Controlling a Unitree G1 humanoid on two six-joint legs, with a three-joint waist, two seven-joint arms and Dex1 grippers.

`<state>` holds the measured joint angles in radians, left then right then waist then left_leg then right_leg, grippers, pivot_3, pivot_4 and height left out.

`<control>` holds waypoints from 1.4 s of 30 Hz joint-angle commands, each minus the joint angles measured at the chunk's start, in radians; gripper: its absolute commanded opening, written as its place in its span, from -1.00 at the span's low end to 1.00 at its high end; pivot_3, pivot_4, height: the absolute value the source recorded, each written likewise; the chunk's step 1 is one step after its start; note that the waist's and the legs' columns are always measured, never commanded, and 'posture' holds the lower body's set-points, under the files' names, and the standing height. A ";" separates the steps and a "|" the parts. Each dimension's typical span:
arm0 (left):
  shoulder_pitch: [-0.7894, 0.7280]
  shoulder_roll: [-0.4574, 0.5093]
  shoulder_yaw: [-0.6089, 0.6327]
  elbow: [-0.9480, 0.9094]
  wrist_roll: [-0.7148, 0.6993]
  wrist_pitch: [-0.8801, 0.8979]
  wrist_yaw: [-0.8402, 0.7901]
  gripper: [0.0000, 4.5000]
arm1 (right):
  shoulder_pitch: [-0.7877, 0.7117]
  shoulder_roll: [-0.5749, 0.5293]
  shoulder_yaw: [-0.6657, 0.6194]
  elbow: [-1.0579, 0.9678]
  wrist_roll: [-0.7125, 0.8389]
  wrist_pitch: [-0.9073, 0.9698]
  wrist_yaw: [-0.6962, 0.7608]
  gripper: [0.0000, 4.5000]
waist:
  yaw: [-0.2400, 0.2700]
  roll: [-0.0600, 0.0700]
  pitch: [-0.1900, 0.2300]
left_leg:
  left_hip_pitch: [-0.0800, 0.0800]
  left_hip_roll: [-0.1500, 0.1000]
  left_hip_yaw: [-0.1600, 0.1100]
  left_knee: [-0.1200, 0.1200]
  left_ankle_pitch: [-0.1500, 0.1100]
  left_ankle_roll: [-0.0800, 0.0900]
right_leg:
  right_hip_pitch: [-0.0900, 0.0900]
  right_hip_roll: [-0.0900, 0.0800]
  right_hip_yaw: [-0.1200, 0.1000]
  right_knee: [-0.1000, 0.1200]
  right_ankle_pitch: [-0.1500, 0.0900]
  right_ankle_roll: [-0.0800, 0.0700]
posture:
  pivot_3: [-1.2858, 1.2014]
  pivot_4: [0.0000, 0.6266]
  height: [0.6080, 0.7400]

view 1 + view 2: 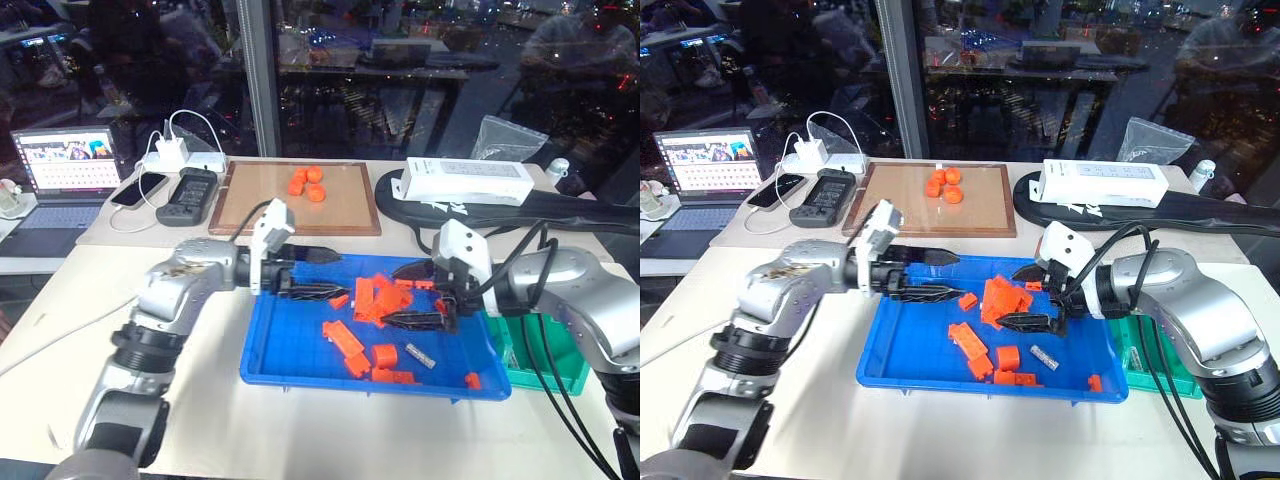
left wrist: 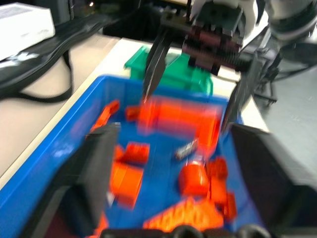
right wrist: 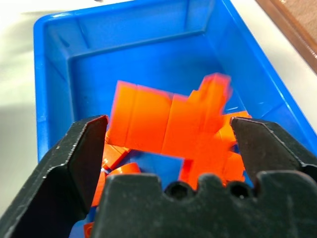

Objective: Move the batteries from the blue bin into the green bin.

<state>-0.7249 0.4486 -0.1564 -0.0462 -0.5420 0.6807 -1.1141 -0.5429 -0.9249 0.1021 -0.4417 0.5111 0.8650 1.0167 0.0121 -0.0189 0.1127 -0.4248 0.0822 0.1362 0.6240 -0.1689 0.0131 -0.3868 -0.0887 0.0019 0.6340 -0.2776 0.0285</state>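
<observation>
The right gripper (image 1: 418, 296), two black fingers on a silver arm, stood with its jaws spread wide over the large shallow bright-blue plastic bin (image 1: 280, 345), and in the right wrist view a big orange plastic block (image 3: 168, 124), blurred, lay between the black fingers (image 3: 79, 148); whether they touched it could not be told. The left gripper (image 1: 318, 273), also black-fingered, reached in level from the opposite side over the blue bin's far-left part, its jaws parted and nothing visibly between them. Inside the blue bin, scattered orange plastic blocks (image 1: 360, 340) lay in a loose heap toward the middle, and one small slim silvery-grey metal battery (image 1: 420, 355) lay flat on the blue floor, just below the right gripper's fingers and apart from them. The same battery (image 2: 186, 148) showed in the left wrist view among the blocks. The small green plastic bin (image 1: 545, 365) sat against the blue bin's right end, partly behind the right arm. Beyond the blue bin's far side lay a brown wooden-framed tray (image 1: 250, 205) carrying a few orange round pieces (image 1: 308, 183).
</observation>
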 commanded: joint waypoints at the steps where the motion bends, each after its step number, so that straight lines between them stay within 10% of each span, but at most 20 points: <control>1: -0.043 -0.033 -0.015 0.022 0.033 -0.017 0.044 -0.14 | -0.014 0.002 -0.007 -0.008 -0.034 -0.048 -0.021 1.00 | -0.002 0.000 0.000 | 0.000 0.000 0.000 0.000 0.000 0.000 | 0.000 0.000 0.000 0.000 0.000 0.000 | 0.03 -0.52 0.30; 3: -0.049 -0.044 -0.030 0.026 0.049 -0.040 0.040 -0.45 | -0.017 -0.006 0.003 -0.010 -0.047 -0.049 -0.019 1.00 | -0.004 0.001 -0.001 | 0.000 0.000 0.000 0.000 0.000 0.000 | 0.000 0.000 0.000 0.001 0.000 0.000 | 0.03 -0.52 0.30; 21: -0.006 0.101 0.007 -0.002 0.042 -0.058 -0.060 -0.45 | 0.095 -0.201 0.041 0.007 -0.100 0.053 0.029 1.00 | -0.001 0.001 -0.001 | 0.000 0.000 -0.002 -0.001 -0.001 0.001 | -0.001 -0.001 0.000 -0.001 0.000 -0.001 | 0.03 -0.52 0.30; 32: 0.078 0.351 -0.027 -0.078 0.075 -0.096 -0.268 0.99 | 0.139 -0.172 0.103 0.037 -0.157 0.095 -0.027 1.00 | -0.003 0.002 -0.001 | 0.001 0.000 -0.002 -0.001 -0.001 0.001 | -0.002 -0.001 0.000 -0.001 -0.001 -0.002 | 0.03 -0.52 0.30; 42: 0.127 0.445 -0.015 -0.105 0.091 -0.131 -0.348 0.99 | 0.153 -0.096 0.197 0.068 -0.200 0.148 -0.086 1.00 | 0.000 0.002 -0.001 | 0.001 0.000 -0.001 0.000 -0.001 0.001 | -0.003 -0.002 -0.002 -0.002 -0.004 -0.007 | 0.03 -0.52 0.30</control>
<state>-0.5966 0.8724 -0.1839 -0.1252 -0.4589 0.5690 -1.4533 -0.3851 -1.0235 0.3016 -0.3674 0.3261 0.9992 0.9414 0.0122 -0.0168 0.1122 -0.4243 0.0827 0.1352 0.6238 -0.1697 0.0138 -0.3897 -0.0905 0.0002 0.6322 -0.2816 0.0218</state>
